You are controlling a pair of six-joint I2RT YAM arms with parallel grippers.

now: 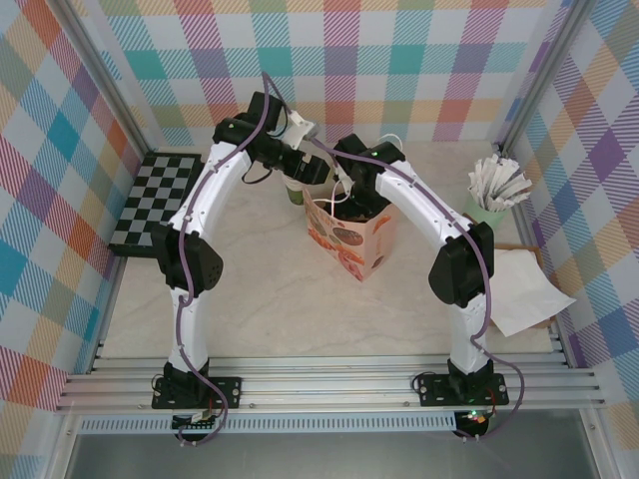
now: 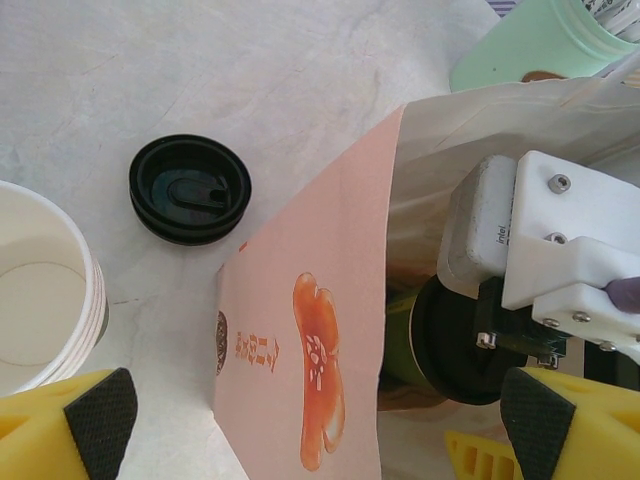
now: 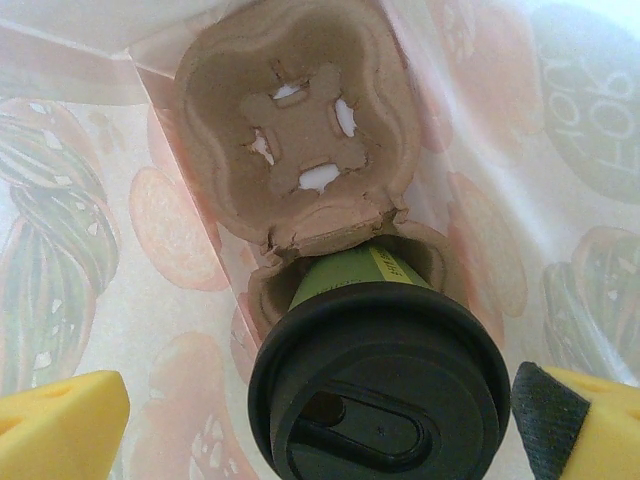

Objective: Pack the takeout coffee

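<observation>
Fingers [image 3: 60,425] of the right gripper [image 3: 318,425] stand spread wide at the lower corners of the right wrist view, either side of the coffee cup [image 3: 350,275]. The left one is clear of its black lid [image 3: 380,390], the right pad is just beside it, and nothing is pinched. The cup sits lidded in the near pocket of a brown pulp carrier [image 3: 300,130] at the bottom of the paper bag [image 1: 349,239]. The left gripper [image 2: 320,420] is spread too, hovering over the bag's edge with nothing in it.

Lifting the right gripper out looks like the risky part. A finger could catch the lid rim or the thin bag wall and tip the cup, and the carrier looks torn where its pockets meet. A careless left arm could nudge the bag, the spare lid [image 2: 190,190] or the stack of cups [image 2: 40,300].

The tabletop [image 1: 280,309] is pale and mottled. Pastel plaid walls [image 1: 399,60] close it in, and a checkered mat [image 1: 160,195] lies at the left.
</observation>
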